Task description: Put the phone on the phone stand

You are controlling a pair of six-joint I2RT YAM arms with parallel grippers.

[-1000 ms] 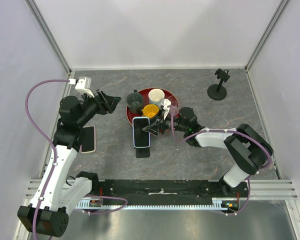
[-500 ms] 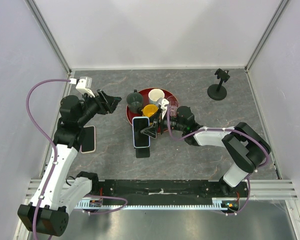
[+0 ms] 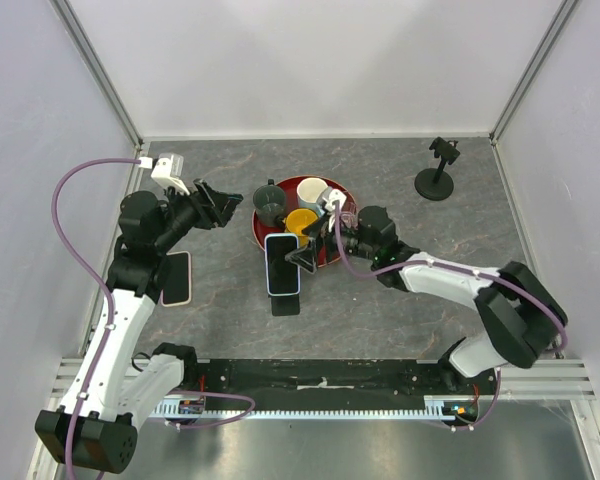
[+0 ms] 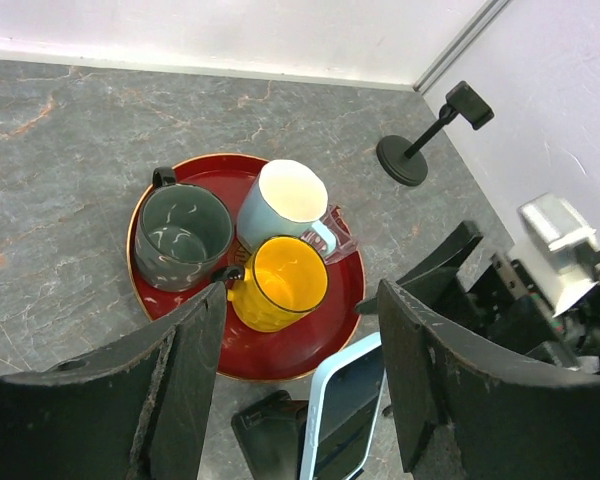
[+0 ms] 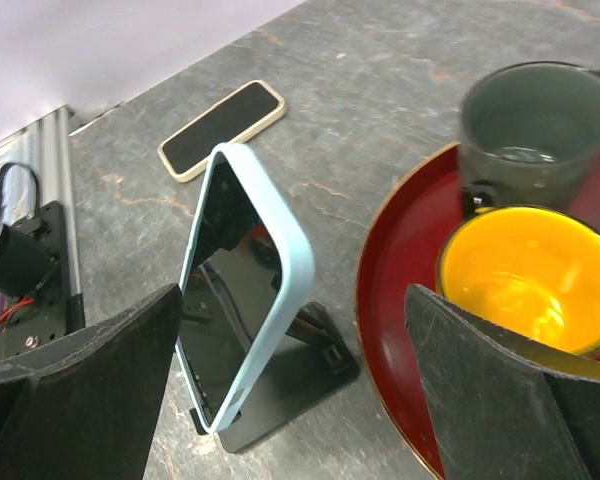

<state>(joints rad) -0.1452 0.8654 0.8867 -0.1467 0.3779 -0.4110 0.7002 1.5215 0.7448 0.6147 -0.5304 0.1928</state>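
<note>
- Grey marbled tabletop [image 3: 380, 170] lies under both arms, with pale walls around it; we begin at the right claw [image 5: 290, 380], whose jaws stand wide apart and hold nothing;
- just ahead of that claw, in line with its gap, we see the blue-cased phone [image 5: 240, 290] leaning back at a tilt on the black wedge stand [image 5: 315, 365], screen towards the claw; we cannot tell whether either jaw touches it;
- to the right of the phone in the claw's own view sits the red tray [image 5: 380, 300]; the yellow mug [image 5: 530, 270] is the nearest thing on it and the grey mug [image 5: 535, 125] stands just beyond;
- farther ahead, past the blue-cased phone, a second phone [image 5: 222, 128] lies flat on the table, well apart from the claw;
- the left claw [image 4: 300, 360] also has its jaws spread wide and empty; it looks down on the tray from the side away from the right claw;
- nearest below it we find the blue-cased phone and its stand, then the yellow mug, then the grey mug and the white mug [image 4: 280, 200] side by side, with a clear glass [image 4: 342, 238] just beside the white mug;
- farthest from the left claw, near the back corner, a round-based stand [image 4: 420, 150] stands upright and alone.
</note>
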